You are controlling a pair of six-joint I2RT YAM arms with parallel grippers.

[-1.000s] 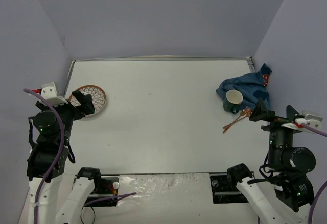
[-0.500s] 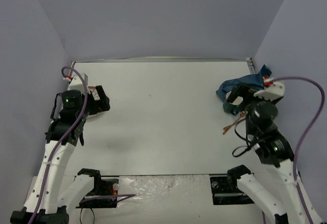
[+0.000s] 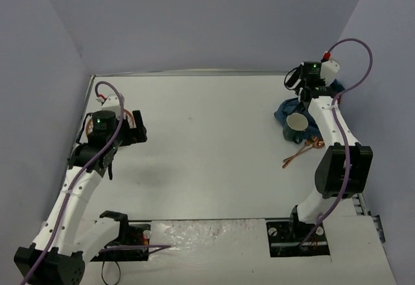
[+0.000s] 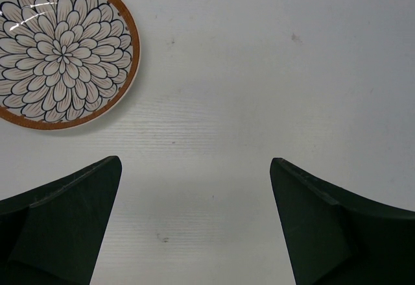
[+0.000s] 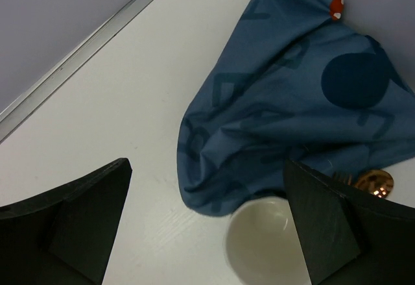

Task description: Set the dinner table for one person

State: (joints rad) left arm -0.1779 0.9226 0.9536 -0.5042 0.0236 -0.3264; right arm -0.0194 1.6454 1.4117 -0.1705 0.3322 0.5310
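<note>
I read the left pincer (image 4: 194, 161) with jaws apart, empty, above the white matte worktop (image 3: 207, 142), plate (image 4: 61, 48) ahead-left. The right pincer (image 5: 207, 163) is likewise apart and empty, with the blue cloth (image 5: 285, 116) ahead and the cup (image 5: 269, 236) beneath that pincer. Lilac walls (image 3: 194, 25) enclose the worktop.

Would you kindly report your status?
Left end effector open, right end effector open. Dinner table unset: plate far left, cup by crumpled placemat right. Nothing held.

The broad middle of the large matte white dinner table (image 3: 207, 142) is lying open for passage. At nine o'clock a round flower-patterned plate with an orange rim (image 4: 61, 48) is sitting in the way. Between two and three o'clock a crumpled dark blue cloth (image 5: 292, 116), a dark green cup (image 5: 266, 233) against it and copper cutlery (image 3: 299, 153) are crowding the edge.
</note>
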